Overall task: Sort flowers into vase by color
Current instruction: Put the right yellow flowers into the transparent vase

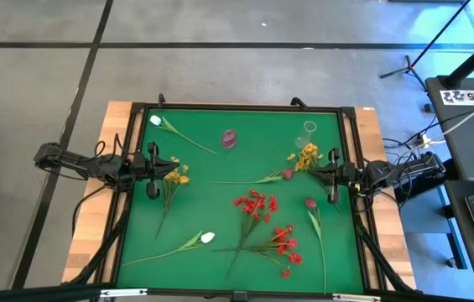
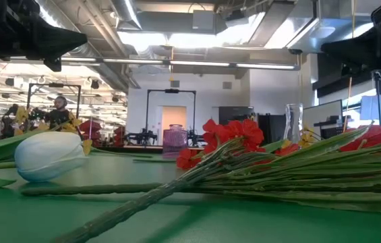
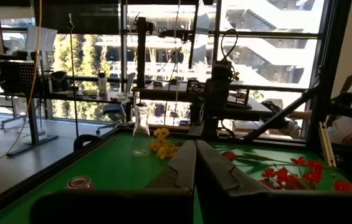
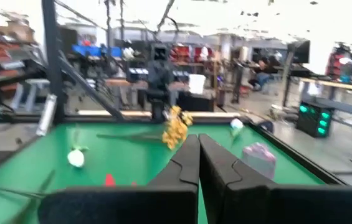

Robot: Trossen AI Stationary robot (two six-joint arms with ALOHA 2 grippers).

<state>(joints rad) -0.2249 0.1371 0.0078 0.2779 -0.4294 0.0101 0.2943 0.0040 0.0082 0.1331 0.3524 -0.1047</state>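
Long-stemmed flowers lie flat on the green mat [image 1: 245,159]. There are two white tulips [image 1: 156,121] [image 1: 207,238], two yellow sprays [image 1: 176,176] [image 1: 306,156], two red sprays [image 1: 256,205] [image 1: 285,243] and two dark pink tulips [image 1: 288,174] [image 1: 310,203]. A pink vase [image 1: 230,138] and a clear vase [image 1: 309,130] stand toward the far edge. My left gripper [image 3: 195,163] hovers shut at the mat's left edge, above and beside one yellow spray. My right gripper [image 4: 199,160] hovers shut at the right edge, near the other yellow spray.
A black frame [image 1: 245,106] borders the mat on a wooden table [image 1: 94,210]. The mat's middle, between the vases and the red sprays, has free room. Desks and stands [image 1: 471,109] fill the room to the right.
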